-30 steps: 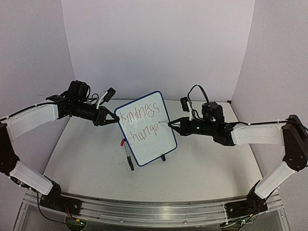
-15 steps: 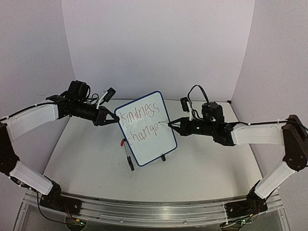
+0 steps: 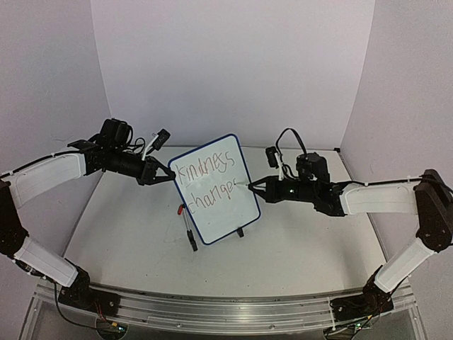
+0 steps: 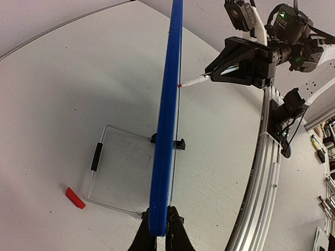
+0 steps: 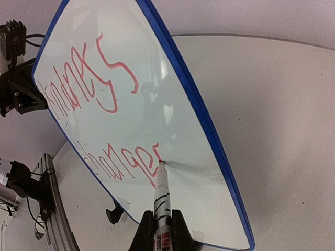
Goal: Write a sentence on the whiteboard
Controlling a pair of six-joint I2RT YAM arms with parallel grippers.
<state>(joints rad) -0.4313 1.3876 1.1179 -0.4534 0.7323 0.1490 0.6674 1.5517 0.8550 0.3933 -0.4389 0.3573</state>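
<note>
Two sentence lines (image 5: 104, 104); whiteboard (image 4: 166, 130) edge-on from left wrist.

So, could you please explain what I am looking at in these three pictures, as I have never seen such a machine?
This is a two-armed robot bolted to a table. One picture looks down from above; the other two come from cameras on each wrist. The left pincer is shut on the edge of a small standing whiteboard, steadying it. The right pincer is shut on a marker, its tip on the board, where red writing begins "kindness". A small red piece lies on the table.
</note>
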